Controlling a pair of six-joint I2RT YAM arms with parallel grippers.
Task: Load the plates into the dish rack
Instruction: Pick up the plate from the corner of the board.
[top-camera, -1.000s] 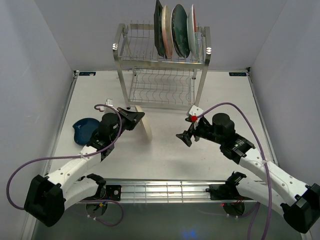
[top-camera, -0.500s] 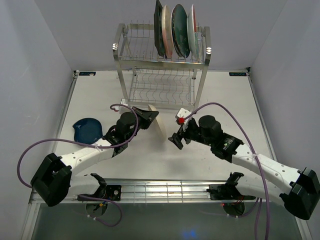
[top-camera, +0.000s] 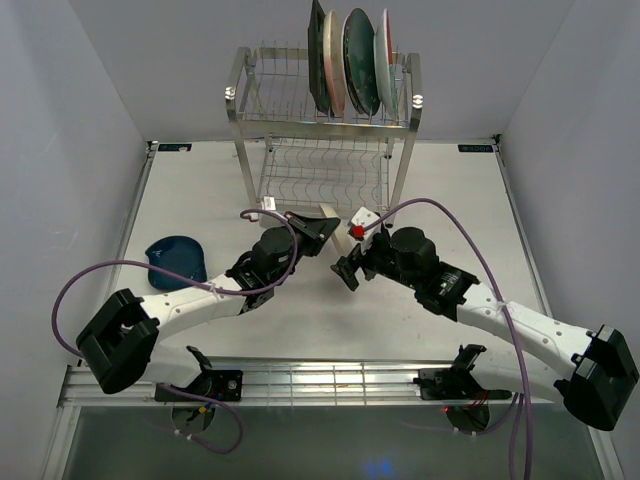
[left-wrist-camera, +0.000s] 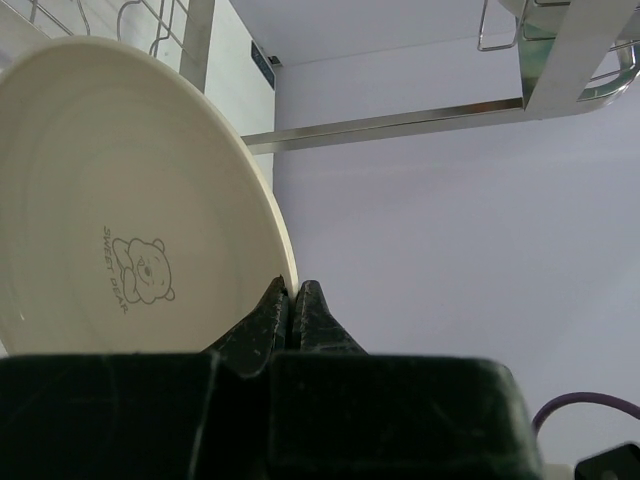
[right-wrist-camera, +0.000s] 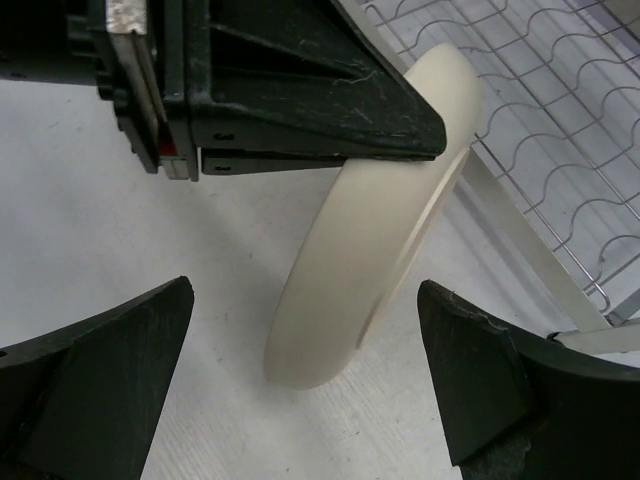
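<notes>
While the left gripper (top-camera: 322, 228) stays out of the count as a fixture, it is listed first for what it carries: its two fingers are pinched fully together on the rim of the cream plate (top-camera: 330, 216). Item one, that cream plate, stands on edge, slightly tilted, just in front of the lower tier of the dish rack (top-camera: 325, 150), near the middle of its width; whether its lower edge touches the table (top-camera: 450, 200) cannot be told. In the left wrist view the broad side of the plate fills the left half, marked with a small bear print (left-wrist-camera: 142, 270) and the words SWEET BEAR, and the fingertips grip the rim at its lower right. Right gripper (top-camera: 347, 258): jaws spread wide, one finger on either side of the cream plate, neither touching it in the right wrist view; nothing held. Item two, a dark blue plate (top-camera: 177, 260), lies flat on the table at the left, beside the left arm and well apart from the rack. Items three to six stand upright in the slots of the rack's upper tier, toward its right end, close together: from left to right a dark plate (top-camera: 317, 55), a pink-and-cream plate (top-camera: 333, 62), a dark teal plate (top-camera: 360, 60) and a red-rimmed plate (top-camera: 384, 55). Dish rack: shiny steel wire, two tiers, four legs, set at the far side of the table.
</notes>
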